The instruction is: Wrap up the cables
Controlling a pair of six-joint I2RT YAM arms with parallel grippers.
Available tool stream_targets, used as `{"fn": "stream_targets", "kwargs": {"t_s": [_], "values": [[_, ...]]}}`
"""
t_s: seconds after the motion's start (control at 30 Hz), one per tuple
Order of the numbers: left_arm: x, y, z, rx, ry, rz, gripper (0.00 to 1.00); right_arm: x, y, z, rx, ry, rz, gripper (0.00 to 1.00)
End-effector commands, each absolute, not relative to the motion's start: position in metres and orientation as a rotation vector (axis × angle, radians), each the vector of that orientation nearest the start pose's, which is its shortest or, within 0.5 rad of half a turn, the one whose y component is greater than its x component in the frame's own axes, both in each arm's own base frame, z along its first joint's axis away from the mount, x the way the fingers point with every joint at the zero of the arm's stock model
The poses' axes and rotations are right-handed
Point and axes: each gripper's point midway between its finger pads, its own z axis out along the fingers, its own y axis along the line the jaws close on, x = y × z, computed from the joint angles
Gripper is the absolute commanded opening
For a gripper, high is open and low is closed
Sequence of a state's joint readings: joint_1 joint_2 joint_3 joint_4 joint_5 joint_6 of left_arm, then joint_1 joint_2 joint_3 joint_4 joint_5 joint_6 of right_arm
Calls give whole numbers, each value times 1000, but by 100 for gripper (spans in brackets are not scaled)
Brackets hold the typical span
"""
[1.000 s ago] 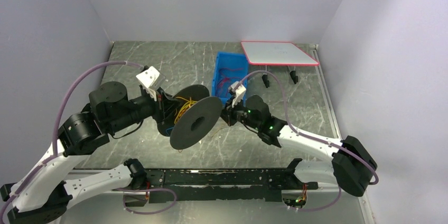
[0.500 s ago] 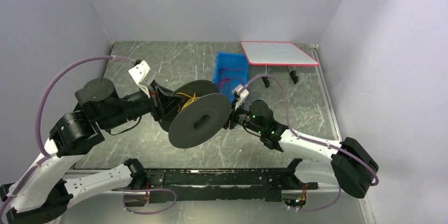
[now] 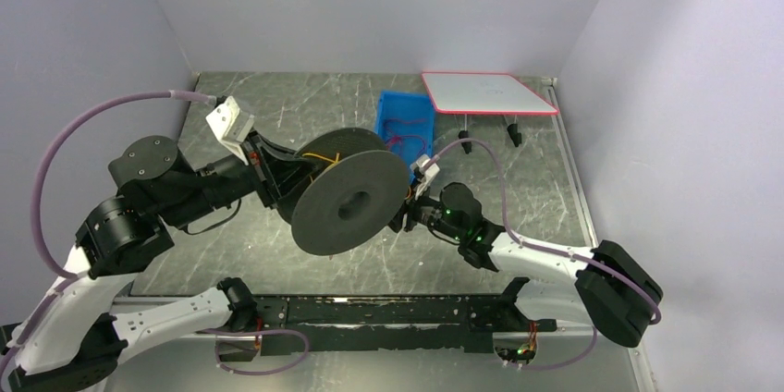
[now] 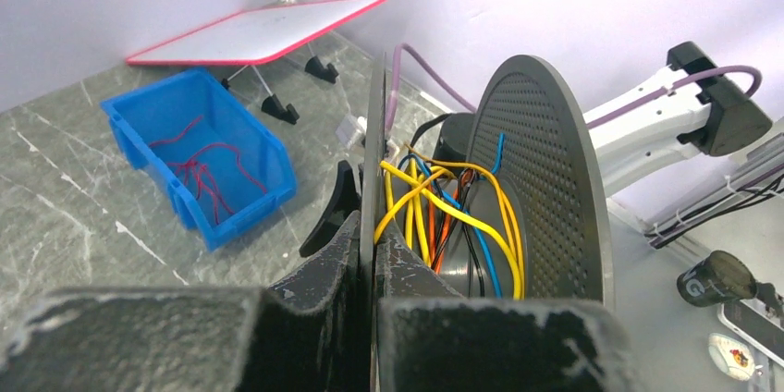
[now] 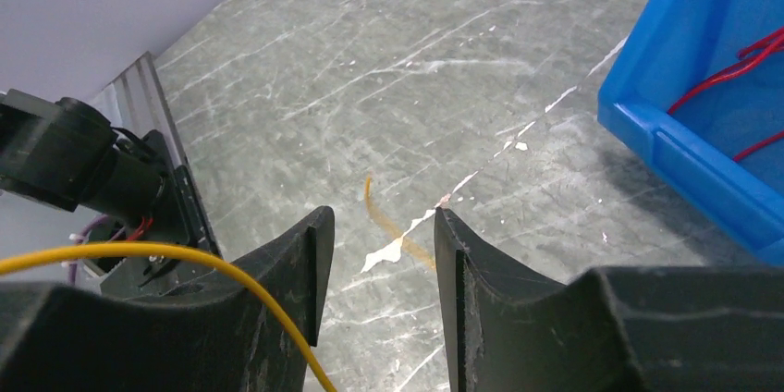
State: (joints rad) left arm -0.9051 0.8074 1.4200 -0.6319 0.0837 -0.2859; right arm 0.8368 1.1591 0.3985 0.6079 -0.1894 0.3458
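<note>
Two jobs to balance. Keep left pincer (image 4: 370, 246) clenched on the flange of the dark grey spool (image 3: 349, 202), held up off the tabletop (image 5: 388, 68), with yellow, orange and blue cables (image 4: 434, 216) loosely wound round its hub. Turn slowly. With right pincer (image 5: 381, 226) released and empty, take the yellow cable (image 5: 139, 251) crossing its finger, hold tension, and steer clear of the blue bin (image 3: 388, 119) of red cables (image 5: 740, 59).

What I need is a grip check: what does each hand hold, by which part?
The left hand grips the spool by the rim of one flange. The right hand is open, holding nothing.
</note>
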Motion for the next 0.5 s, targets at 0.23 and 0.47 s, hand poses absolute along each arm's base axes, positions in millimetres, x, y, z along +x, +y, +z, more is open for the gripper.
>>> {"fn": "stream_targets", "kwargs": {"t_s": [0.23,0.47], "values": [[116,-204,517,492,1372,-1127,7,212,303,156,-550,1679,1055,47],[111,-199,529,484,1333,-1140,7,209,305,152,-548,1677,1081,46]]}}
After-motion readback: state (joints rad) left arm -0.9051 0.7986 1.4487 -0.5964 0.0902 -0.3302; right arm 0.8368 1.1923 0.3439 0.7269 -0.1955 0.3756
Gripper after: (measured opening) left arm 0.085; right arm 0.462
